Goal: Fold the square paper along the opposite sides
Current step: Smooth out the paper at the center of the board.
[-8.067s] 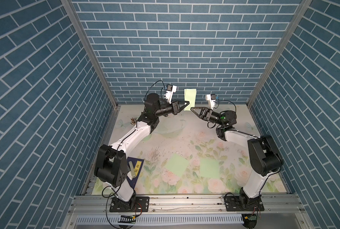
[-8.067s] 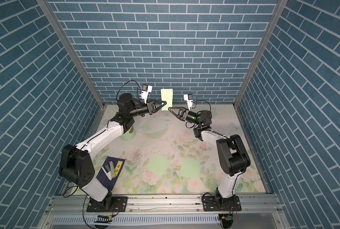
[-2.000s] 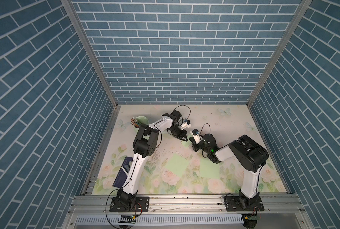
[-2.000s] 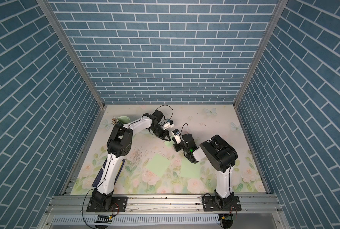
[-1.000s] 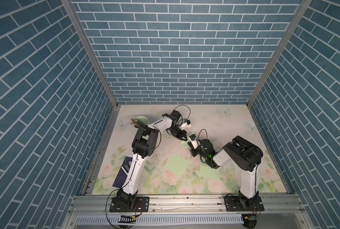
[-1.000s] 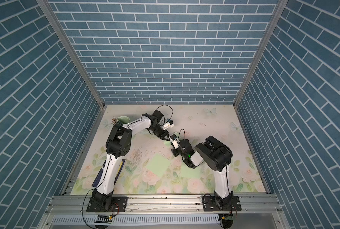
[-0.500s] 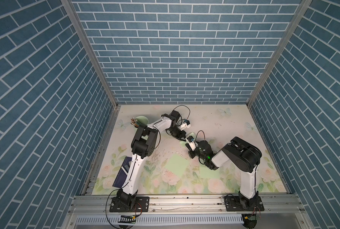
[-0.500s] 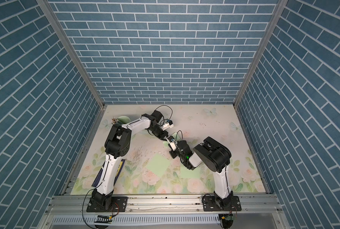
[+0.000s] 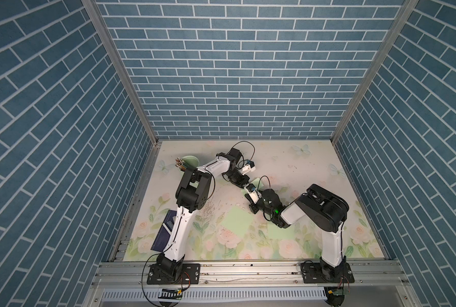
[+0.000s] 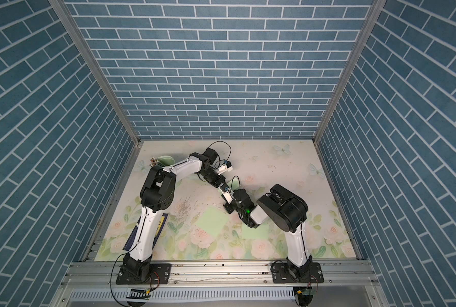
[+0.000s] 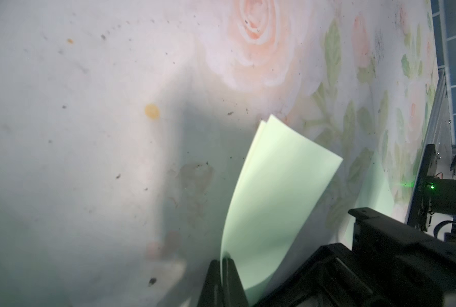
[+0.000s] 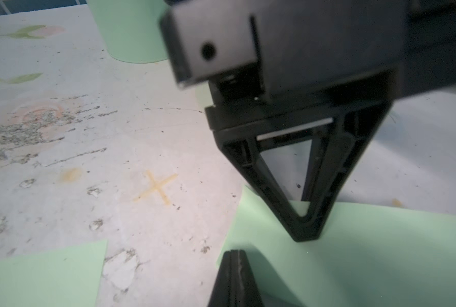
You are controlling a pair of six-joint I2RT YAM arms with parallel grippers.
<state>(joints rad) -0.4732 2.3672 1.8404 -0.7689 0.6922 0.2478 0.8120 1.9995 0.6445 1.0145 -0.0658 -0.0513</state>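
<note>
The left gripper [image 11: 222, 268] is seen with its jaws closed flat on a pale green paper [image 11: 277, 186], pinching two layers together near one corner; in the left wrist view the doubled sheet arcs away from the jaws, its two free edges almost meeting at the far tip, so the sheet is bent over but not creased. The right gripper [image 12: 233, 268] is seen with its jaws pressed together as well; the same paper [image 12: 367, 239] lies directly under and beyond its tips, but whether a layer is pinched between them cannot be told from the pictures. The two grippers are placed tip to tip, just beside each other, the left from the far left and the right from the near right. In a top view the held paper [image 9: 255, 181] shows as a small green patch at the middle of the floral surface [image 9: 301, 164], between the two wrists. From the left jaws the sheet's long axis runs out toward the right arm, and the fold line is judged to lie along the sheet's long side nearer the right gripper. Further green sheets [image 9: 237, 220] lie flat nearer the front. A cup of pencils [image 9: 187, 164] stands at the far left.
</note>
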